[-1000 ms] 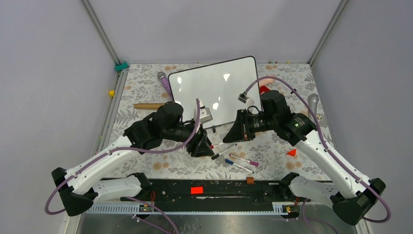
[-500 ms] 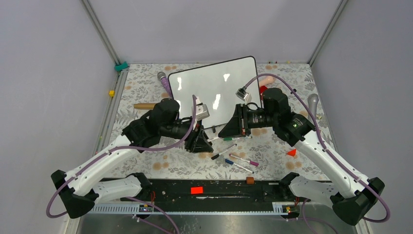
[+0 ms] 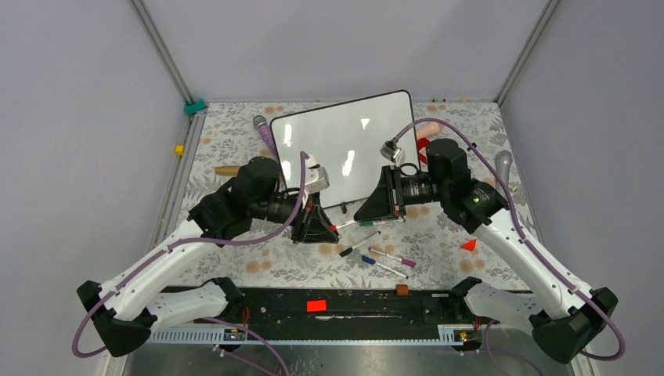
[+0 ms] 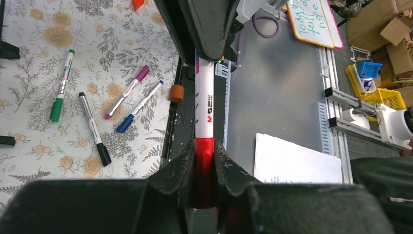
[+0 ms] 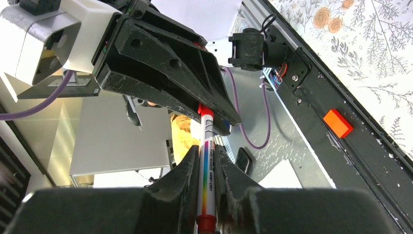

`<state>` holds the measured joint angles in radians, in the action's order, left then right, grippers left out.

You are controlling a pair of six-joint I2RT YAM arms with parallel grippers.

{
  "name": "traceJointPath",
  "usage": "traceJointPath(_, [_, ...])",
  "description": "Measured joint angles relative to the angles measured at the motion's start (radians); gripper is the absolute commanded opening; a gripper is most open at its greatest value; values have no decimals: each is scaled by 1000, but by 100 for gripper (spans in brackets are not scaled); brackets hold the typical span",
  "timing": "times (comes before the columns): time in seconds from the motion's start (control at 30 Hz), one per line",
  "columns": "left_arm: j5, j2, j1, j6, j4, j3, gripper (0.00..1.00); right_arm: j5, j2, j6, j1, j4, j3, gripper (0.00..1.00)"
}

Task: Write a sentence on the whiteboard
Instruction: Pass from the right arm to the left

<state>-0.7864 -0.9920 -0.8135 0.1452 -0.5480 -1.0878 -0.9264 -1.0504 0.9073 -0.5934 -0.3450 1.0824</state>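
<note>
The left tool (image 4: 204, 157) and the right tool (image 5: 207, 160) have matt black plastic fingers, both clamped on a marker (image 4: 204, 105) of smooth white plastic with a shiny red cap. Beyond the tools, the whiteboard (image 3: 344, 149) is glossy white with bright glints and a thin black rim. Beneath them, the worktop (image 3: 227, 141) has a matt, flower-printed covering. Beyond the left tool lies a dull, wooden-looking stick (image 3: 229, 170).
</note>
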Motion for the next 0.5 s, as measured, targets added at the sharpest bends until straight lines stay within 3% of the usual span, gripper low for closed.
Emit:
traceJointPath(0.1, [-4,0,2,-3,-1,0,0,-2,0,3,0,0,0,0])
traceJointPath(0.13, [-4,0,2,-6,-1,0,0,-2,0,3,0,0,0,14])
traceJointPath(0.2, [-7,-1,4,-6,-1,0,0,-2,0,3,0,0,0,53])
traceJointPath(0.23, [-11,-2,5,-6,0,0,0,-3,0,4,0,0,0,65])
traceJointPath(0.27, [-21,-4,7,-6,0,0,0,-3,0,1,0,-1,0,71])
traceJointPath(0.37, [-73,-14,14,-8,-1,-1,0,-5,0,-30,2,-12,6,75])
traceJointPath(0.5, [-149,-55,16,-14,-11,-25,0,-11,-17,-143,2,-114,88,72])
